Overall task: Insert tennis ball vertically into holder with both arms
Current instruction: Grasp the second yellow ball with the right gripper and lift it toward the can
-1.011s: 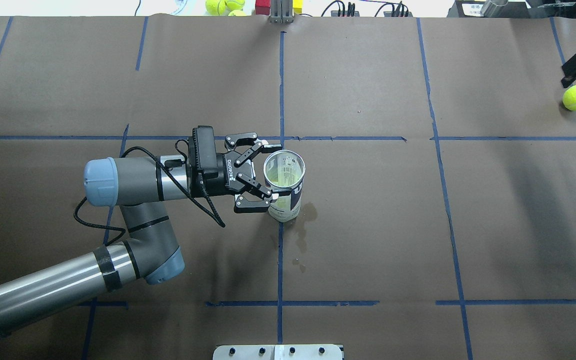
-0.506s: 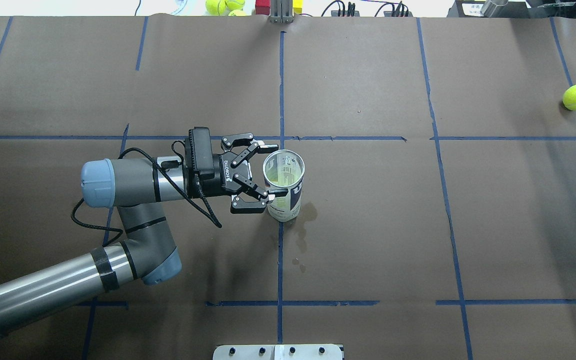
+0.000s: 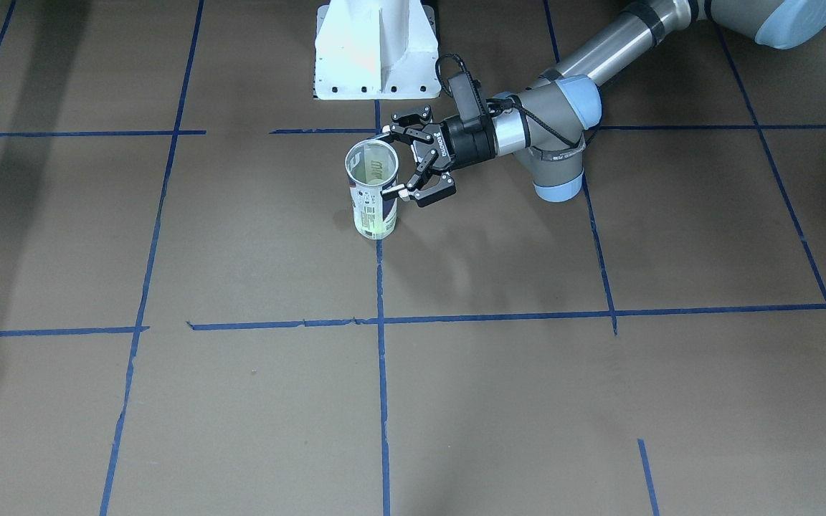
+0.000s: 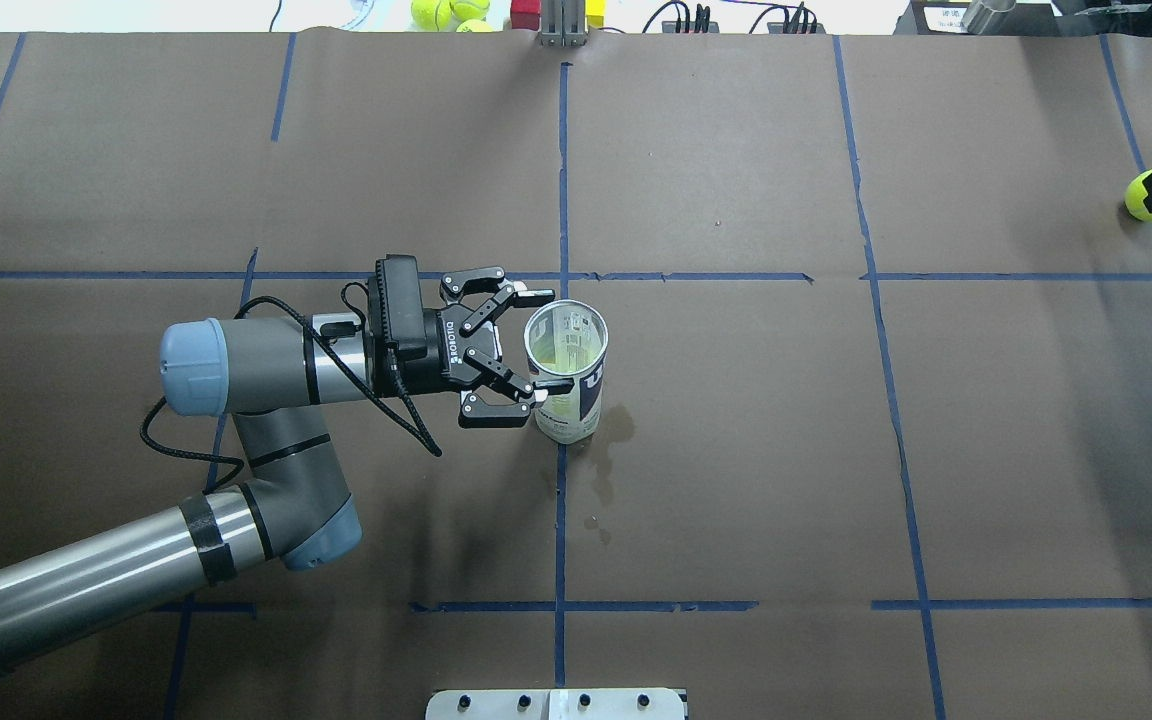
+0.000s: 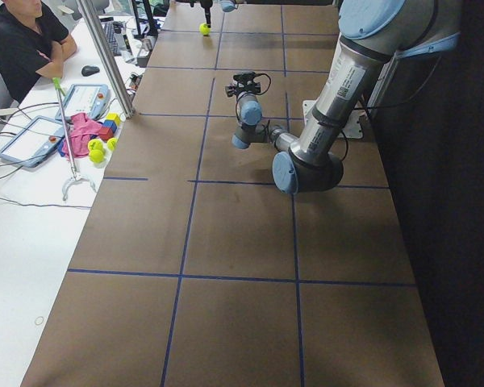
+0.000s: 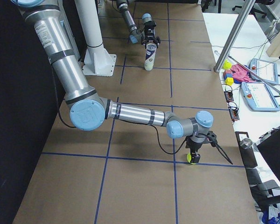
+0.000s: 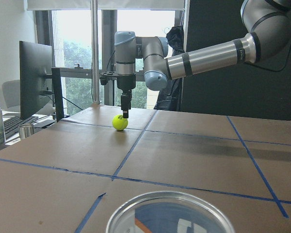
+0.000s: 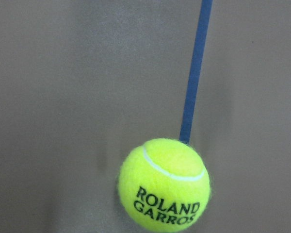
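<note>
Two small shifts mark the last second. On the left, the grey-silver left arm (image 4: 266, 350) with light-blue joint caps has drawn back a touch. The black left gripper (image 4: 540, 340) therefore reaches less far round the holder (image 4: 584, 392), a clear plastic cylindrical can with a navy-and-white label and a silver rim. Its fingers (image 4: 496, 408) are spread wide, one on each side of the can at its near wall, and do not look clamped. The lower one seems to touch the label. The holder stands upright, mouth open, near the middle of the brown paper-covered table (image 4: 736, 480) with its blue tape grid, where it stood before. A yellow-green tint shows low in it; whether that is a ball inside I cannot tell.

At the far right lies the tennis ball (image 8: 160, 165), fuzzy, neon yellow-green, printed ROLAND GARROS. It sits on the table well apart from the holder and has not moved. The black right gripper (image 7: 125, 112) has swung in over it and points straight down, tip just above the ball. Whether its fingers are apart or together I cannot tell. I judge that the pick-up is about to start and the insertion has not begun.

Counted: two arms, two grippers, one holder, one ball on the brown table, and three more yellow balls (image 4: 428, 12) beyond its far edge.
</note>
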Motion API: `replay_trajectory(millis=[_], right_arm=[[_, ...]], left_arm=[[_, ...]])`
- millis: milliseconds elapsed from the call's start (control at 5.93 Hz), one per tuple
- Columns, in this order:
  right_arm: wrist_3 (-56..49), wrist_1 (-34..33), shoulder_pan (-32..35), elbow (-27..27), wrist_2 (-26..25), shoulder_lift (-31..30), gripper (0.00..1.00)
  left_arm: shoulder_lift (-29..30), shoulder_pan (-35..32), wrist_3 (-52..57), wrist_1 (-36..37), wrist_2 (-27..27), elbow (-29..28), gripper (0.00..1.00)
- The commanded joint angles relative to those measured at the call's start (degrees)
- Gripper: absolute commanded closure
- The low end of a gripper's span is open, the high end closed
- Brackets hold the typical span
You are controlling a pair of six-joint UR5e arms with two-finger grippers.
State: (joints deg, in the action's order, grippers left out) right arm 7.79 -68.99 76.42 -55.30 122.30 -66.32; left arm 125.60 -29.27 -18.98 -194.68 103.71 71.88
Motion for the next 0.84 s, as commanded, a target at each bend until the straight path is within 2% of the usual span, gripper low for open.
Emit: replay_trajectory(millis=[0, 674], right_arm=[[0.1, 7.8, -0.7, 5.3, -2.5, 0.1, 0.01], [0.1, 9.6, -2.7, 6.8, -6.0, 1.4, 0.01]], left_arm=[[0.0, 0.0, 0.0, 0.0, 0.0, 0.0, 0.02], [0.0, -0.2, 0.0, 0.0, 0.0, -0.1, 0.02]])
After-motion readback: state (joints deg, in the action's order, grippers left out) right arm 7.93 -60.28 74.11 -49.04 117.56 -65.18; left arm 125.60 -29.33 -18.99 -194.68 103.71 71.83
